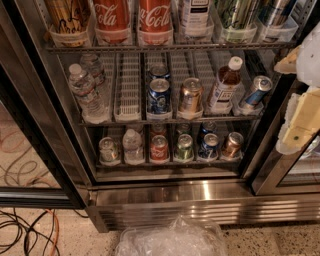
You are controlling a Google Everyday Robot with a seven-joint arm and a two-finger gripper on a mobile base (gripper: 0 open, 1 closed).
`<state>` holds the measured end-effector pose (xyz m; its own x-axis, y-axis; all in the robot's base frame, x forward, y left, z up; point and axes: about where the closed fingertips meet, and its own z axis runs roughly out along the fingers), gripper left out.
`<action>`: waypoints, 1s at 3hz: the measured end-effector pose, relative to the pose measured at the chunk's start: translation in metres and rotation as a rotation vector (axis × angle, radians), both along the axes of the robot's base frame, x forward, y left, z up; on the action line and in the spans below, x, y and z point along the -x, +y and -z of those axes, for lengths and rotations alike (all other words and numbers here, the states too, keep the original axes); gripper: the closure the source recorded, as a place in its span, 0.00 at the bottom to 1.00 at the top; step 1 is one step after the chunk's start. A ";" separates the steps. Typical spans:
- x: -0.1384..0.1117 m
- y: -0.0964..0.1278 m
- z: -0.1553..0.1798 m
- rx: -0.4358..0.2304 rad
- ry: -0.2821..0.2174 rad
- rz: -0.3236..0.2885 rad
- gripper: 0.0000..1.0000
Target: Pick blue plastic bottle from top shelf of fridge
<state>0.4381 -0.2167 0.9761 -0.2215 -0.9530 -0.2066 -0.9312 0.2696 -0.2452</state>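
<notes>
The fridge (200, 200) stands open in front of me, with wire racks and a ribbed steel base. The top shelf (165, 48) runs along the upper edge of the view and holds mostly cans in clear lane trays. The blue plastic bottle (195, 15) stands there right of two red Coca-Cola cans (134, 20); only its lower part with the pale label shows, and its cap is out of view. My gripper (299, 100), cream-coloured, is at the right edge, outside the fridge, level with the middle rack, right of and below the bottle.
The middle rack holds water bottles (86, 90), cans (160, 95) and a smaller white-capped brown bottle (225, 85). The lowest rack holds several cans (160, 147). A dark door frame (40, 150) stands at the left. Cables (30, 230) lie on the floor. A clear plastic bag (172, 240) sits below.
</notes>
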 end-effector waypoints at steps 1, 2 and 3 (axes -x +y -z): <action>0.000 0.000 0.000 0.000 0.000 0.000 0.00; -0.003 0.004 -0.001 -0.027 -0.013 0.000 0.00; -0.008 0.026 0.004 -0.144 -0.050 -0.019 0.00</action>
